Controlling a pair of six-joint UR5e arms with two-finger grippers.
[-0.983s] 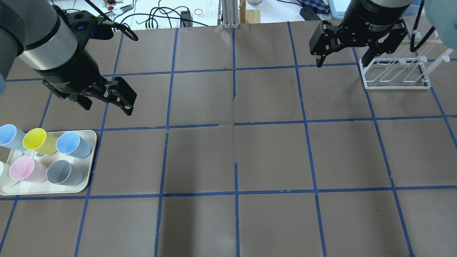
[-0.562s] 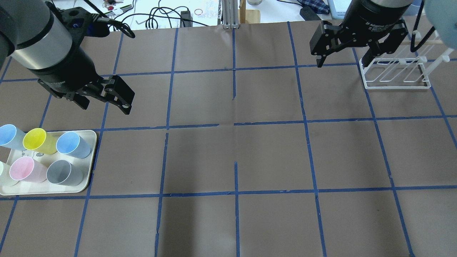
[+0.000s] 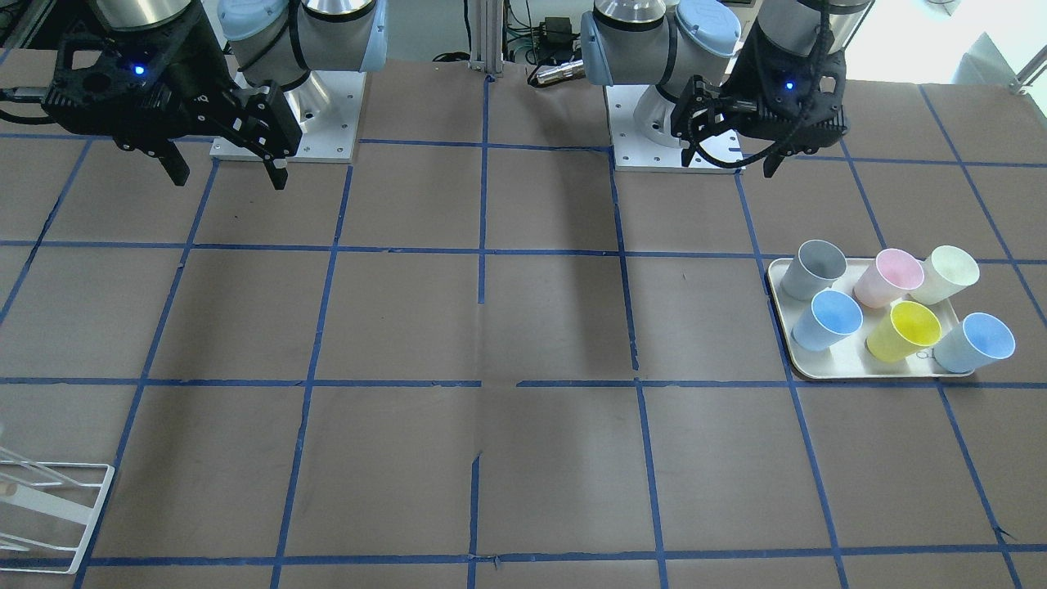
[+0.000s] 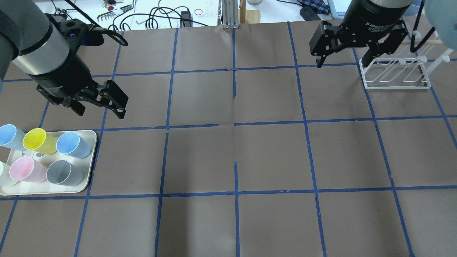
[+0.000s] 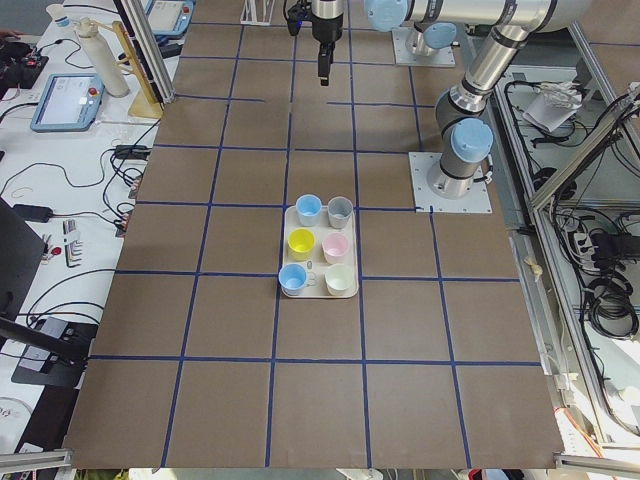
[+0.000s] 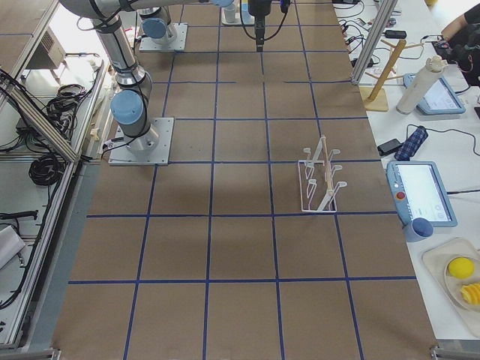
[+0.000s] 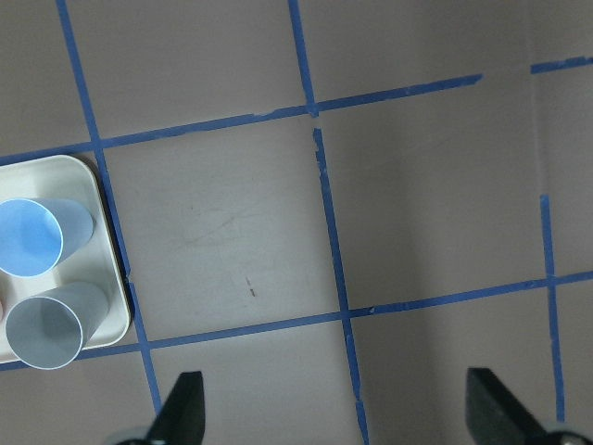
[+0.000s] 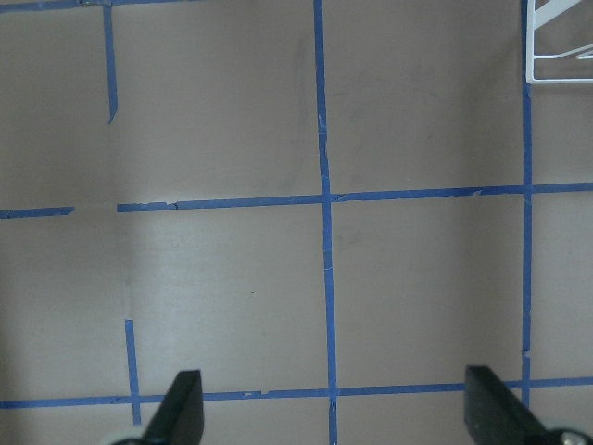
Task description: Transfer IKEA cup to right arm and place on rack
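Two alike pale blue IKEA cups [image 4: 73, 144] [image 4: 10, 135] stand upright on a cream tray [image 4: 46, 189] at the table's left, with the other cups. They also show in the front view [image 3: 828, 319] [image 3: 977, 342]. My left gripper [image 4: 100, 112] is open and empty. It hangs above the table just beyond the tray, apart from every cup. Its wrist view shows one blue cup [image 7: 32, 236] at the left edge. My right gripper [image 4: 342, 63] is open and empty, hanging beside the white wire rack [image 4: 394, 73]. The rack holds nothing.
On the tray are also a yellow cup [image 4: 37, 141], a pink cup [image 4: 25, 169], a grey cup [image 4: 64, 172] and a cream cup [image 3: 945, 274]. Brown paper with blue tape lines covers the table. Cables and tools lie beyond the far edge.
My left gripper has drifted left and a little toward the tray, still open. The right arm and the cups have not moved.
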